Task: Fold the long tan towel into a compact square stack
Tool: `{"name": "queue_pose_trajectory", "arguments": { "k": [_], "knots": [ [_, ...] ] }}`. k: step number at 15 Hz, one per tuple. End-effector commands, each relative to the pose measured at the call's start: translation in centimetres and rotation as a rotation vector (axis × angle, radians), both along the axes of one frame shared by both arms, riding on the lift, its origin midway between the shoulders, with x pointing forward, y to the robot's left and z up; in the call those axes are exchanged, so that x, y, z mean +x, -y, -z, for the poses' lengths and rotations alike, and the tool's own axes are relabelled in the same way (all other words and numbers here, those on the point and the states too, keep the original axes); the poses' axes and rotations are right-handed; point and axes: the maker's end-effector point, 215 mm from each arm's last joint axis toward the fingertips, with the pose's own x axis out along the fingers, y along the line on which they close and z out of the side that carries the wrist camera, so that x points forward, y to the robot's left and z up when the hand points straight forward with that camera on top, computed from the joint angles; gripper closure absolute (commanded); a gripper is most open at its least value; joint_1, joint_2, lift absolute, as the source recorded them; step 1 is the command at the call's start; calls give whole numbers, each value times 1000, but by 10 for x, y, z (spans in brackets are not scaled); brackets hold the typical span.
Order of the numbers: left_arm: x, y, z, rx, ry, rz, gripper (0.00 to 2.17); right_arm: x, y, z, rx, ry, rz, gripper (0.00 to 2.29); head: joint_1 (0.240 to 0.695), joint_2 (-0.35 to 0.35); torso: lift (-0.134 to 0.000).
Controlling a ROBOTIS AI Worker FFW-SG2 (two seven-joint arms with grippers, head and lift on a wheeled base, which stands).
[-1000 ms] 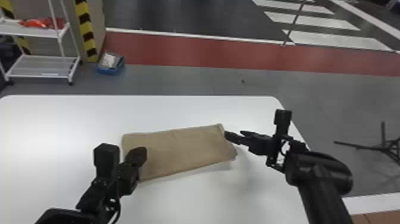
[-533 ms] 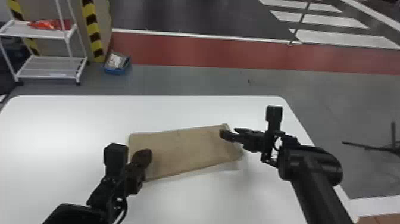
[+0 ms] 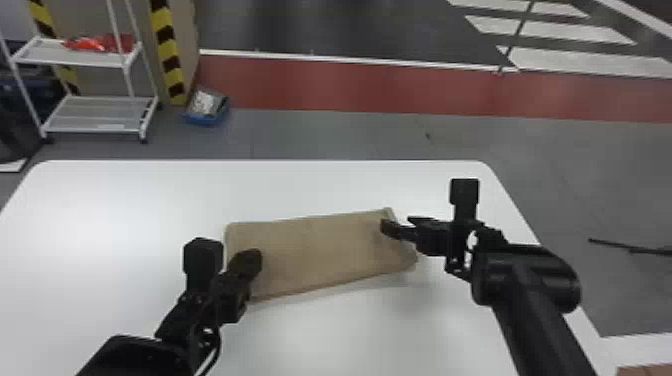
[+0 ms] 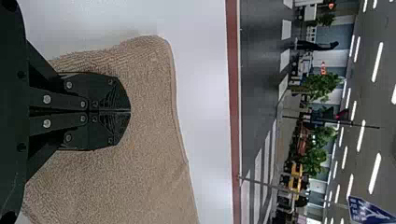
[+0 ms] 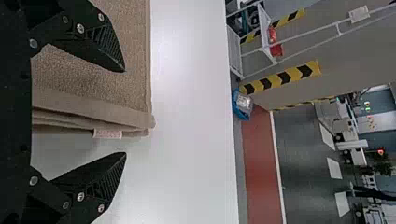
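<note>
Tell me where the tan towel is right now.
In the head view, the tan towel lies on the white table, with the robot's left gripper at its left end and its right gripper at the right end.

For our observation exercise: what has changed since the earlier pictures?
The right gripper has moved left, over the right end of the folded towel. The head view has shifted; the table sits farther right in it. The towel's place on the table and the left gripper look unchanged.
</note>
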Motion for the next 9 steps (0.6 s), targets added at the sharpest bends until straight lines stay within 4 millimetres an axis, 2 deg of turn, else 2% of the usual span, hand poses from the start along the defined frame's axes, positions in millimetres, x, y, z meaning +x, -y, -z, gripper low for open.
{"name": "queue_pose_trajectory", "arguments": {
  "k": [1,4,5,7,9],
  "knots": [
    [0,0,0,0,0,1,1851,-2,3,4,-12,-14,-1,289,695,-160,-57],
    [0,0,0,0,0,-1,1851,-8,3,14,-25,-37,-6,292,695,-164,-57],
    [0,0,0,0,0,-1,1851,-9,2,15,-25,-47,-9,410,695,-164,-57],
    [-1,-1,2,-3,-6,-2,1851,-11,-2,17,-11,-66,-24,410,695,-165,-57],
    [-2,-1,6,0,-12,-2,1851,-12,-6,18,7,-85,-37,599,695,-162,-57]
  ]
}}
